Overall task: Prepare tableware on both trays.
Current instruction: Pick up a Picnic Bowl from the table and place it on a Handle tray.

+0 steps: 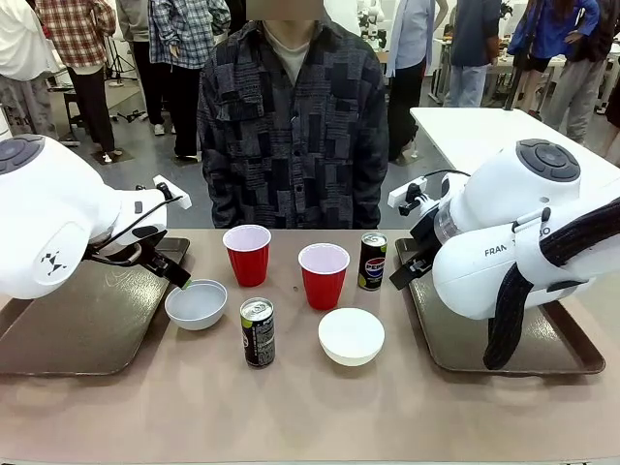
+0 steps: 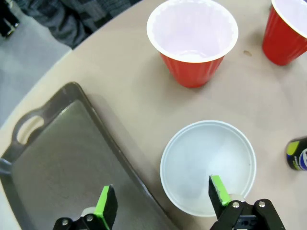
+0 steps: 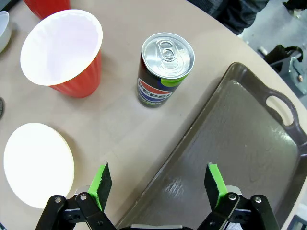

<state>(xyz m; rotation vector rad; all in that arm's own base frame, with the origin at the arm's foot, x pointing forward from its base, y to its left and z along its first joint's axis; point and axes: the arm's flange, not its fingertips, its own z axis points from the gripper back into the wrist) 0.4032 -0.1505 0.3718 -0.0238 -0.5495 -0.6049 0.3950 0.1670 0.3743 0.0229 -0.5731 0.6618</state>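
Hovering with its jaws spread wide and nothing held, the left gripper [image 2: 162, 196] straddles two things at once: one green pad [image 2: 106, 206] hangs over the bare floor of the left tray [image 2: 62, 158], and the other hangs over the inside of the left bowl [image 2: 206, 153], close to its rim; whether that pad touches the bowl I cannot tell. The tray's raised rim and the bowl's near wall lie between the fingers, the bowl standing on the table [image 1: 310, 407] just beside the tray. Beyond the fingertips the left cup [image 2: 192, 43] stands upright and empty. The right cup [image 2: 288, 33] is off past the bowl-side finger, and a black Pepsi can [image 2: 297, 153] is out to that same side. The right gripper [image 3: 157, 184] is likewise wide open and empty. One of its fingers is over the table just beside the right bowl [image 3: 38, 163], and the other is over the right tray [image 3: 230, 143], with the tray's rim running between them. Ahead of these fingertips the other Pepsi can [image 3: 165, 72] stands upright on the table, near the tray's edge, with the right cup farther to the bowl side. A person [image 1: 291, 126] stands at the far side of the table.
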